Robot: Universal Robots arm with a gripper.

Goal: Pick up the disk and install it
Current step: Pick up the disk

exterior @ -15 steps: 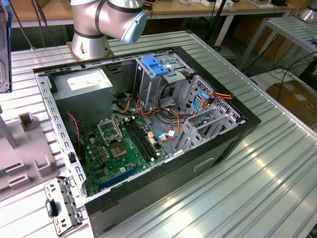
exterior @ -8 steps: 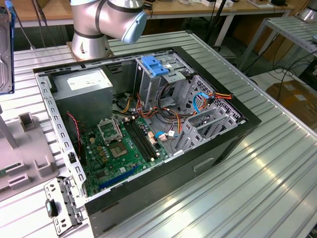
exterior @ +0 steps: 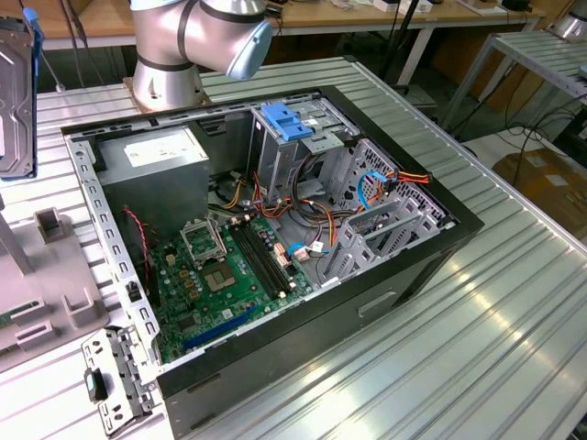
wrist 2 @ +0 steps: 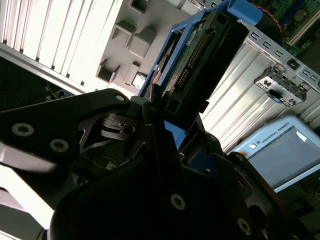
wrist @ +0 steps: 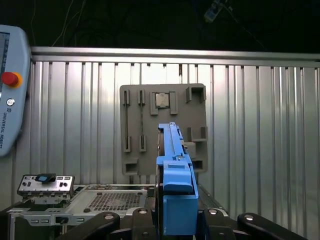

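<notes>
1. Second wrist view: the disk [wrist 2: 202, 60] stands on edge between the dark fingers [wrist 2: 150, 112] of the gripper [wrist 2: 172, 112]. The fingers are clamped on its near end, and its connector edge and blue rails reach away from the wrist.
2. First wrist view: the disk appears edge-on, with 1 blue rail rising from between the jaws, held up over the ribbed metal table [wrist: 260, 125].
3. Exterior view: the disk hangs at that view's far left, well apart from the open computer case [exterior: 413, 266].
4. The case holds a green motherboard [exterior: 229, 275], a grey power supply [exterior: 151, 160], coloured cables [exterior: 316, 220] and a metal drive cage [exterior: 303, 156] topped by a blue handle [exterior: 286, 122].
5. A grey moulded tray [wrist: 162, 130] lies on the table, and 1 of its recesses holds a square chip [wrist: 161, 100].
6. The first wrist view catches a pendant [wrist: 10, 90] with a red button, while the exterior view gives the inside of the case.
</notes>
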